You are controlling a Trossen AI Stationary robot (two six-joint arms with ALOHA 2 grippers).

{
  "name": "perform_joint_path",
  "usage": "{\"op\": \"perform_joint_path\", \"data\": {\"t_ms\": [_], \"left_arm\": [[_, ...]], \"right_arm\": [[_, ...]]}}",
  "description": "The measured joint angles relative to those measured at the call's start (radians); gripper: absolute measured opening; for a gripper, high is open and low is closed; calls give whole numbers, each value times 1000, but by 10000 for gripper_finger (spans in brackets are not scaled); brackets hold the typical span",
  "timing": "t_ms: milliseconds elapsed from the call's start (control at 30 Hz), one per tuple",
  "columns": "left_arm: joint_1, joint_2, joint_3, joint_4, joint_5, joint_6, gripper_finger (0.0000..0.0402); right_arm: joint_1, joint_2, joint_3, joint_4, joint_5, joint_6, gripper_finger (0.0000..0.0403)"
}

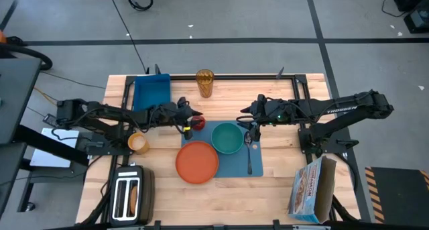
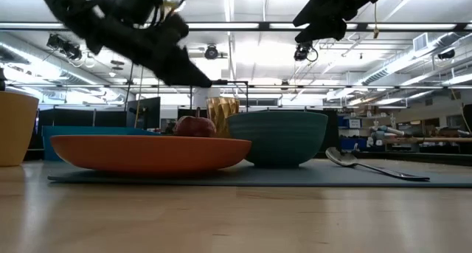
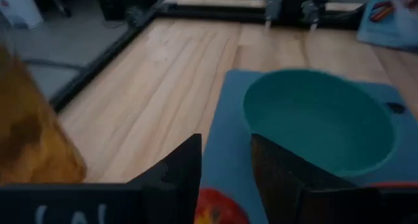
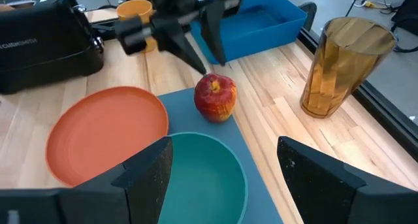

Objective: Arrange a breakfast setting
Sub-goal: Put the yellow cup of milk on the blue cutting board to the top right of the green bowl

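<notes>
A blue placemat (image 1: 234, 164) holds the orange plate (image 1: 197, 161), the teal bowl (image 1: 228, 137) and the metal spoon (image 1: 249, 153). A red apple (image 4: 215, 96) sits on the mat's far left corner. My left gripper (image 4: 212, 64) is open, its fingertips standing just above the apple and apart from it; the apple shows low between the fingers in the left wrist view (image 3: 219, 208). My right gripper (image 1: 248, 126) is open and empty above the bowl's far right side. The orange cup (image 1: 138, 143) stands left of the mat. A bagel is in the toaster.
A deep blue bin (image 1: 151, 91) and an amber tumbler (image 1: 204, 82) stand at the far edge. A black toaster (image 1: 129, 196) is at the near left, and a cereal box (image 1: 312, 190) at the near right. Bare wood lies near the front middle.
</notes>
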Motion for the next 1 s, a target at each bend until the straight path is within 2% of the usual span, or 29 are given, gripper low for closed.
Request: {"op": "perform_joint_path", "data": {"t_ms": [200,300,367,533,700,867,1000], "left_arm": [[-79,-71,114,-224,5,100,144],[-143,-94,209,-410,6,80,144],[-186,-101,300,-598,6,26,144],[-296,-92,541,-1095,6,-202,144],[-402,-96,667,-1519,6,-528,144],[-507,-104,669,-1752,-1,-854,149],[-579,-104,669,-1809,1,-1045,172]], "right_arm": [[0,0,0,-21,-7,-1,284],[8,0,0,-39,-7,1,284],[20,0,0,-49,-7,-2,284],[62,0,0,-52,-7,-2,284],[129,0,-16,-40,8,3,284],[200,0,-56,24,82,-1,284],[242,0,-64,52,104,0,284]]}}
